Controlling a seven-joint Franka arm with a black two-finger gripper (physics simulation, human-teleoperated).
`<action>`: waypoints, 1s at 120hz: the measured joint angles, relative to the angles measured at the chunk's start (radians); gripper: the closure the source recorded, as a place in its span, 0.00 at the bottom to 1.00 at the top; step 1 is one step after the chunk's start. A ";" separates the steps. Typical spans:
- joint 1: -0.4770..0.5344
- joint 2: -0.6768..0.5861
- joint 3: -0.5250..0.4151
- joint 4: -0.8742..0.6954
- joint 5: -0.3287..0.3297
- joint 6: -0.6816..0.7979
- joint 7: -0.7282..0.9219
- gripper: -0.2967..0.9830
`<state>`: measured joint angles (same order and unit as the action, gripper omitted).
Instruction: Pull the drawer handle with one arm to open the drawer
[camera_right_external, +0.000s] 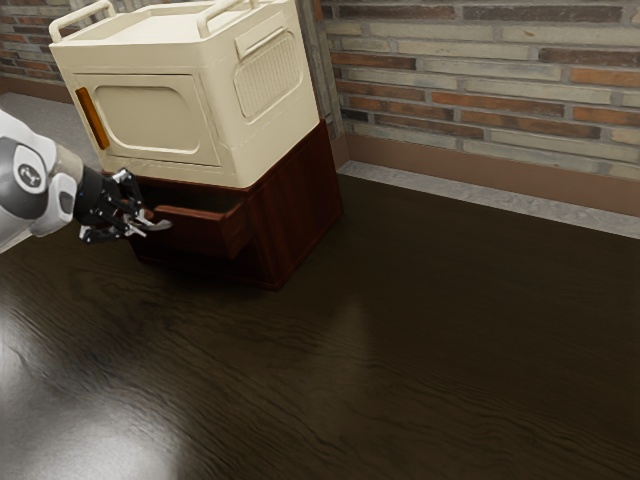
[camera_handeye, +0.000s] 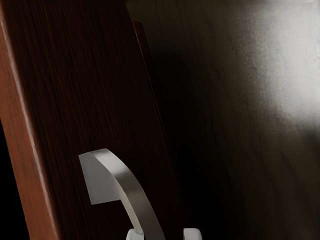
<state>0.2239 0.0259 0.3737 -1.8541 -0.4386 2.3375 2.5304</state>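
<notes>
The exterior view looks down from farther away; the wrist view faces closely the drawer front (camera_handeye: 90, 100), shared at the exterior view's left.

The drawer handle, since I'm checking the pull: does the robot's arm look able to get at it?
Very likely yes: the open tool is right at the handle, its tips to either side, and nothing visible blocks the way.

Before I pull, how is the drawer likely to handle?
The drawer looks like rigid wood, so it should slide as one piece rather than flex. The curved handle looks like smooth metal and may slip under a loose hold. With the bulky cream unit on top, the cabinet probably resists dragging.
</notes>
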 joint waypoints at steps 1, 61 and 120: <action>0.000 -0.004 0.000 -0.004 0.000 0.000 0.001 0.80; 0.025 -0.204 0.005 -0.224 0.032 0.003 0.041 0.80; -0.017 -0.322 0.053 -0.312 0.070 -0.007 0.056 0.81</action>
<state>0.2073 -0.2961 0.4266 -2.1663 -0.3682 2.3301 2.5862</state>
